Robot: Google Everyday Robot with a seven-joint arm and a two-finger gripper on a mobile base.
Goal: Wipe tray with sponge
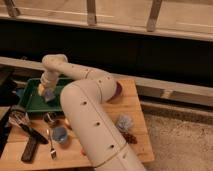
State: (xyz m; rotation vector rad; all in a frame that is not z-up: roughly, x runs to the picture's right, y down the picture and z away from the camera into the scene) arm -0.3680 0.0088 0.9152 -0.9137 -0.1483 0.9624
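Observation:
A green tray (29,102) lies at the left end of the wooden table. My gripper (46,93) is down inside the tray, at its middle. It is shut on a small sponge (48,95), bluish with a yellow part, which rests against the tray floor. My white arm (85,107) reaches from the lower middle of the view up and left to the tray and hides the tray's right end.
On the wooden table (135,115) in front of the tray lie a whisk (18,120), a black-handled utensil (30,148), a fork (50,146), a blue cup (60,134) and a small metal bowl (49,118). A crumpled cloth (124,122) lies right of the arm. A dark wall runs behind.

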